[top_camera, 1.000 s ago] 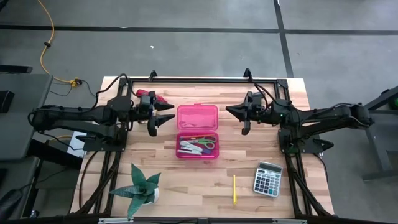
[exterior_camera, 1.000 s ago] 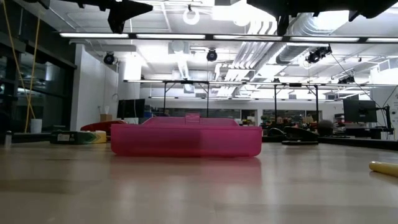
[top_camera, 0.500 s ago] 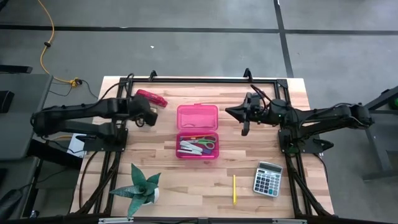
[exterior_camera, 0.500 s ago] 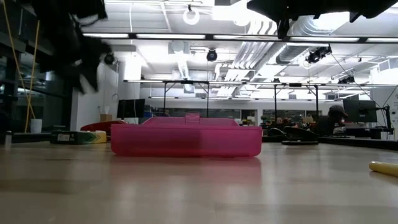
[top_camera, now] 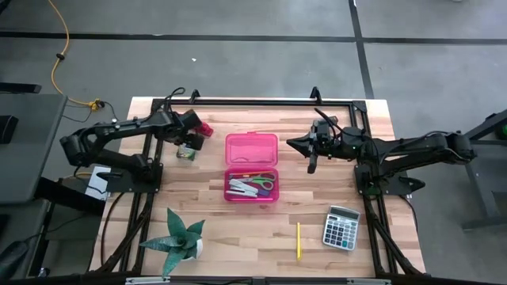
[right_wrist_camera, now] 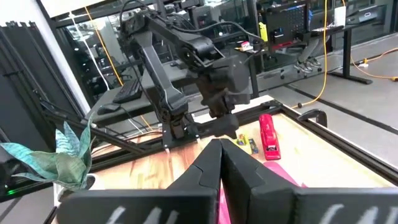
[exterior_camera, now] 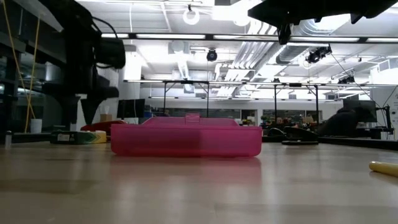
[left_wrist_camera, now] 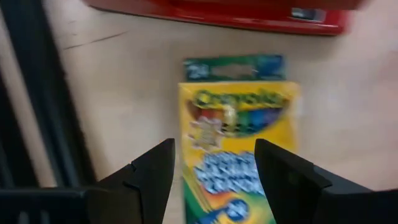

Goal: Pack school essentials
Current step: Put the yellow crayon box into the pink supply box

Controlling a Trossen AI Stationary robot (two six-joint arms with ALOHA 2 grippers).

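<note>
Pale wooden table [top_camera: 238,229] with a black frame along its edges, seen from overhead, with grey floor around it.

At far left, the left arm reaches in toward the back left part of the table. The left gripper [left_wrist_camera: 214,165] points down over the yellow-green crayon box [left_wrist_camera: 239,149], its two dark fingers part open, the gap narrower than the box, and holding nothing; whether they touch it cannot be made out. The box lies flat, and in the wrist view its long axis runs away from the camera, the near end cut off at the frame edge. From overhead part of the box is hidden under the gripper. Just beyond its far end lies a red stapler [left_wrist_camera: 249,15], crosswise to the box.

At front left stands a green spiky plant [top_camera: 178,240].

In the middle sits the open pink case [top_camera: 252,166], lid toward the back. Its tray holds scissors and a few pale items, too small to identify.

Right of the case, the right gripper [top_camera: 310,150] hovers above the table with its fingers pressed together, empty.

Near the front edge lies a thin yellow pencil [top_camera: 299,240], long axis running front to back. Just right of it sits a calculator [top_camera: 341,227].
</note>
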